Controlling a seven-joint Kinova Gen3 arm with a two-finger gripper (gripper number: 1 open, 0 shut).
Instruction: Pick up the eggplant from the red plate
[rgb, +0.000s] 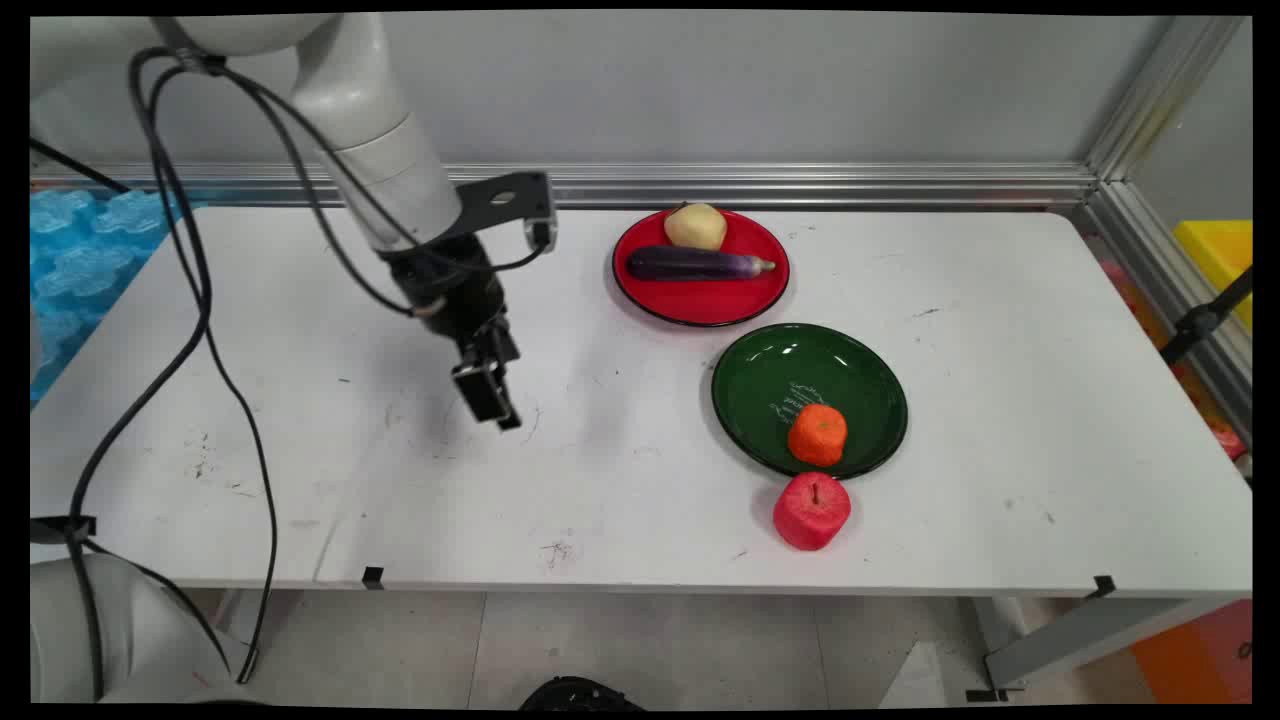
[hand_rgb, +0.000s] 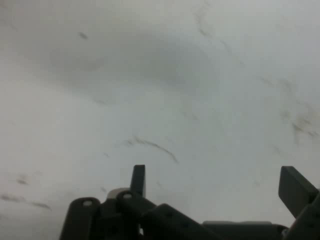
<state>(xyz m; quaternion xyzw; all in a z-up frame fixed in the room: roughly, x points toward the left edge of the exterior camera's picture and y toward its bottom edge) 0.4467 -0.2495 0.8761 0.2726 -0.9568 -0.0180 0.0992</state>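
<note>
Black end effector (rgb: 490, 398) hangs released, fingers (hand_rgb: 138, 180) spread, holding nothing, over bare white table (rgb: 400, 480). To my right I see an eggplant (rgb: 698, 264) on the red plate (rgb: 700, 305), an orange (rgb: 817, 435) in the green plate (rgb: 760, 390), and an apple (rgb: 811, 510) nearer.

White table (rgb: 640, 520) before grey wall (rgb: 760, 90)

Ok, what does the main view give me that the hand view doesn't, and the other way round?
Only the main view shows the red plate with a potato and an eggplant on it, the green plate with an orange on it, and the apple on the table just outside the green plate's near rim. Only the hand view shows the two fingers spread wide apart with nothing between them. Both show the gripper low over bare, scuffed table.
</note>
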